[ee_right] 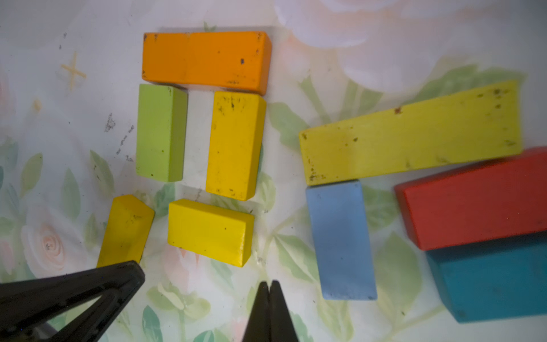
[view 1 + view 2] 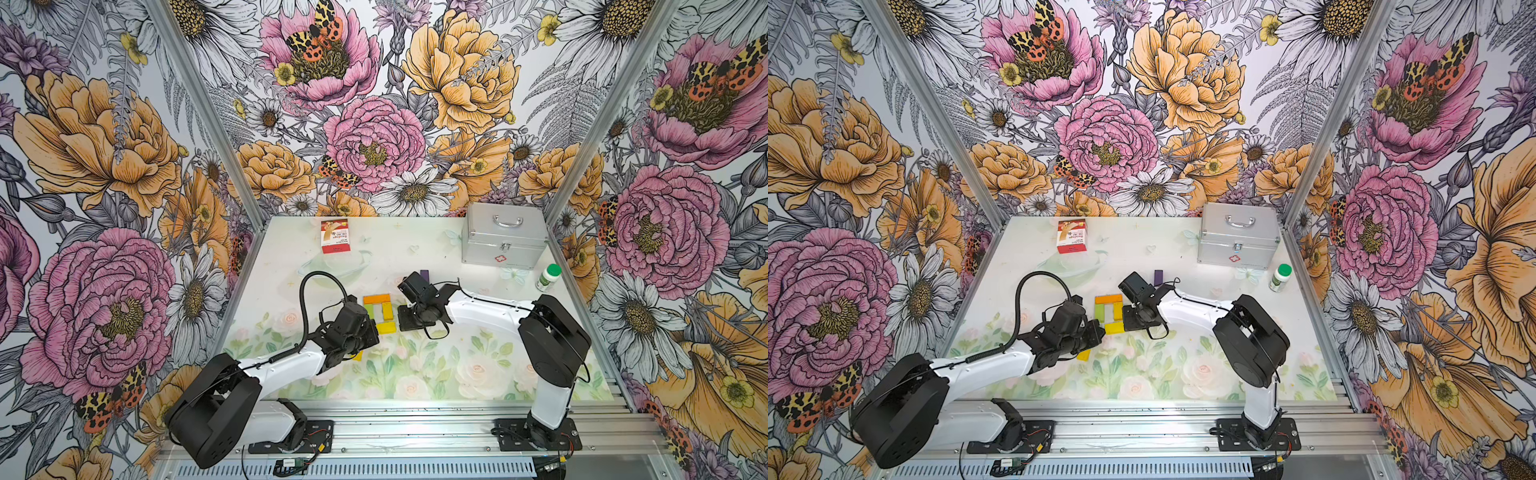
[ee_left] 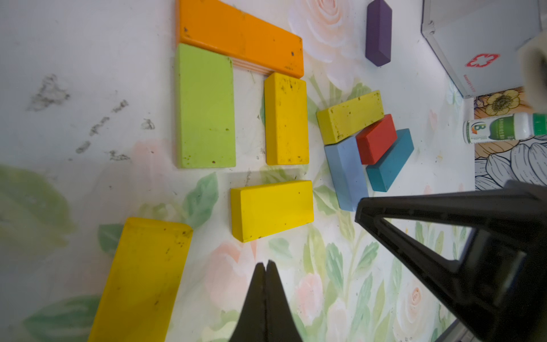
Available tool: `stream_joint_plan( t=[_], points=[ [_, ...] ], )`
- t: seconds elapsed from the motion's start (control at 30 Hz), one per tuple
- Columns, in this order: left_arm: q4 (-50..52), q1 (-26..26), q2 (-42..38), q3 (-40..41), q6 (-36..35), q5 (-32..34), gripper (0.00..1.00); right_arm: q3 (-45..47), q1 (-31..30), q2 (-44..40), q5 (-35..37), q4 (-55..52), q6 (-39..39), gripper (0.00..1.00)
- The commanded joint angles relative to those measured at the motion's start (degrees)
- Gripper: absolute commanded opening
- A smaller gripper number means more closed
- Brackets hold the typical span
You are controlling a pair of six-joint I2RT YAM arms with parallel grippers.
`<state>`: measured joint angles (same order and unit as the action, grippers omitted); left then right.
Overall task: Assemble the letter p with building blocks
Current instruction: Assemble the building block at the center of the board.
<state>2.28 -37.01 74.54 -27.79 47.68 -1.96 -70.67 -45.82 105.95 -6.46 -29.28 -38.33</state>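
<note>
**Top views.** On the counter (image 2: 415, 253) a partly built figure is recorded between the two arms. An orange block (image 2: 377, 299) is laid across the far ends of a green block (image 2: 368, 311) and an amber block (image 2: 387, 311). These two lie parallel, with bare counter between them. A bright yellow block (image 2: 386, 327) lies crosswise at the near end, just beside the amber block. A long yellow block (image 2: 1084, 354) is partly hidden under the left arm. A purple block (image 2: 1158, 277) lies apart, behind the right wrist. Both sets of fingers are hidden by the wrists in both top views. A card box (image 2: 335, 236), a metal case (image 2: 505, 235) and a bottle (image 2: 548, 277) are noted toward the back.

**Left wrist view.** The left gripper (image 3: 265, 265) is seen clenched. Its fingers (image 3: 254, 296) are pressed tip to tip with nothing between them, near the bright yellow block but clear of it. The orange block is seen touching both the green and the amber block. Beside the amber block a cluster is recorded: a dull yellow block (image 3: 350, 117), a red block (image 3: 377, 139), a light blue block (image 3: 346, 171) and a teal block (image 3: 390, 161), each touching a neighbour.

**Right wrist view.** The right gripper (image 1: 269, 285) is likewise clenched and empty. Its tips are placed between the bright yellow block and the light blue block, touching neither.
</note>
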Motion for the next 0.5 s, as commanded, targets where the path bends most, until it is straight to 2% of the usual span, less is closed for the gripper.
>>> stream_joint_plan(
  t=[0.0,0.47],
  points=[
    [-1.70,-0.45,1.85,-1.80,0.83,1.84,0.00,-1.48,-0.05,1.95,-2.01,1.80,0.99,0.00],
    [1.15,-0.25,4.57,-3.53,0.83,5.18,0.00,-0.84,0.07,5.43,-5.32,4.93,-0.16,0.00]
  ],
)
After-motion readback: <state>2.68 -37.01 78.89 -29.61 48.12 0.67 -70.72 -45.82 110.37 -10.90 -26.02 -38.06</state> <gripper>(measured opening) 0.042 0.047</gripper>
